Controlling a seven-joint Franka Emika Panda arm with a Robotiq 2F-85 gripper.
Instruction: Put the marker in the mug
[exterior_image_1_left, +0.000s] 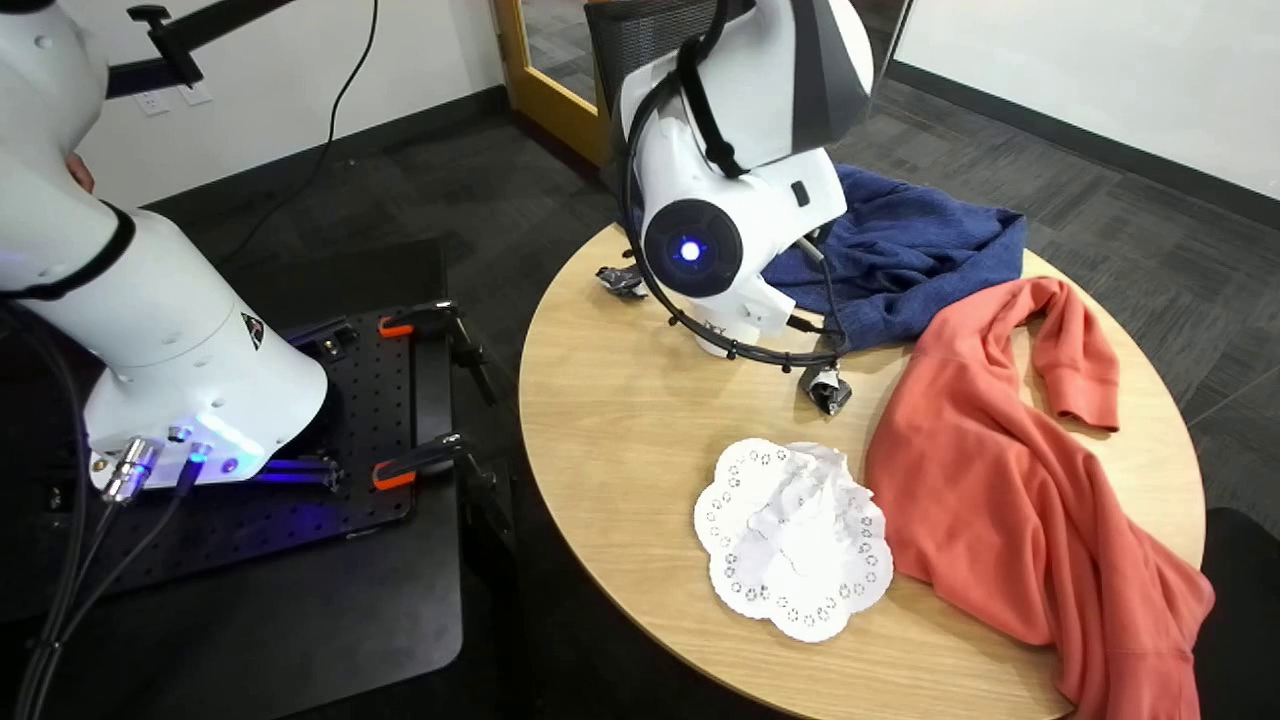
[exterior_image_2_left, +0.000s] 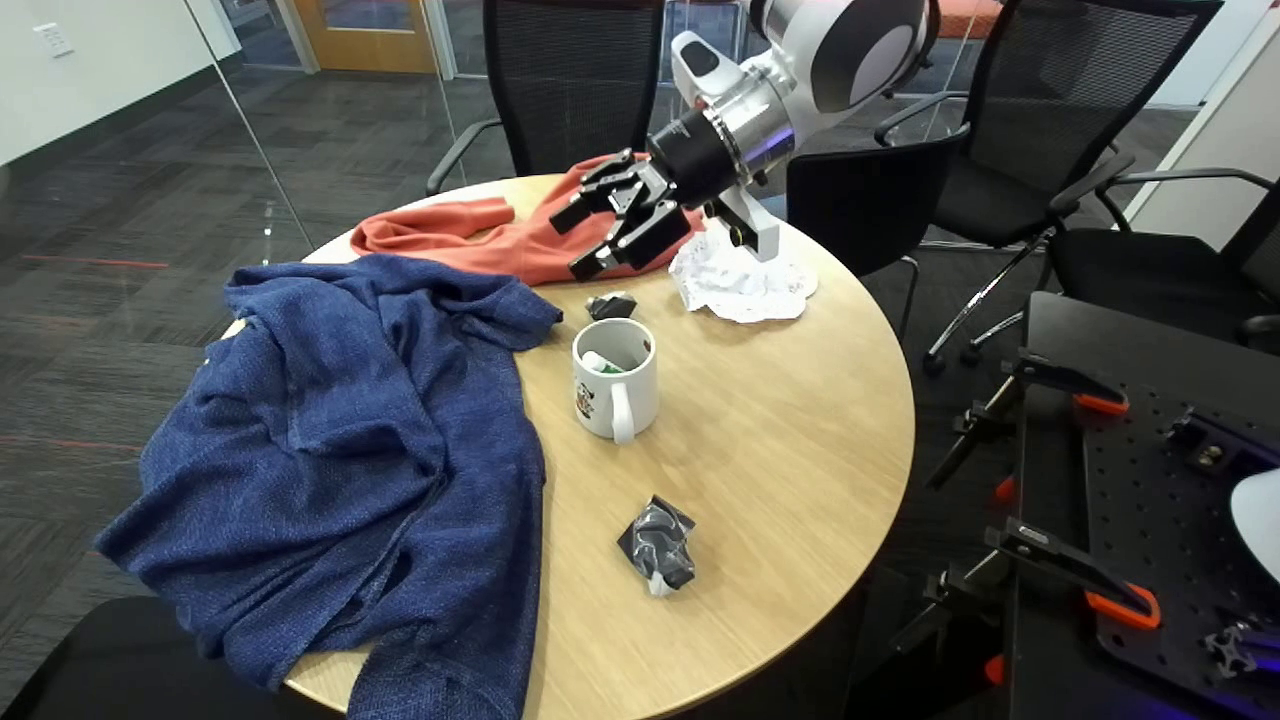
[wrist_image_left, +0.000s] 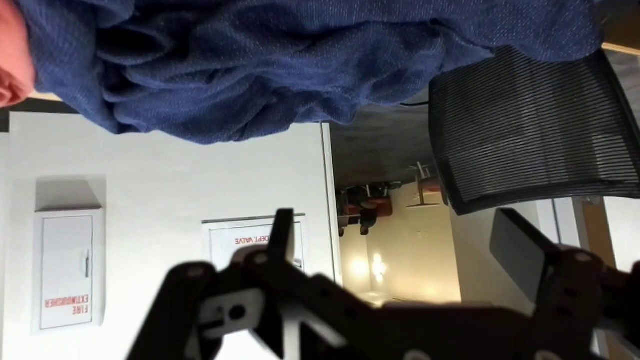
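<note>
And there it is, the marker (exterior_image_2_left: 603, 366) down inside the mug (exterior_image_2_left: 604, 398)! In an exterior view a white and green stretch of it shows, tilted, below the rim; the rest is hidden. The mug stands upright on the wooden surface (exterior_image_2_left: 790, 400), handle facing that camera. Up above, the fingers (exterior_image_2_left: 648, 236) are spread wide, gripping nothing, hovering over the surface and apart from the mug. The wrist view, upside down, backs that up: a broad gap between them, just background showing through, with a mesh chair (wrist_image_left: 530, 135) off to one side.

Around the mug, one dark scrap (exterior_image_2_left: 612, 306) lies just behind it as that camera looks, a crumpled wrapper (exterior_image_2_left: 660, 545) nearer the lens. A blue garment (exterior_image_2_left: 390, 420) sits bunched close by, spilling past the edge. Farther along sprawls a coral sweatshirt (exterior_image_1_left: 1000, 480), and just beside it a white doily (exterior_image_1_left: 800, 590), partly crumpled.
</note>
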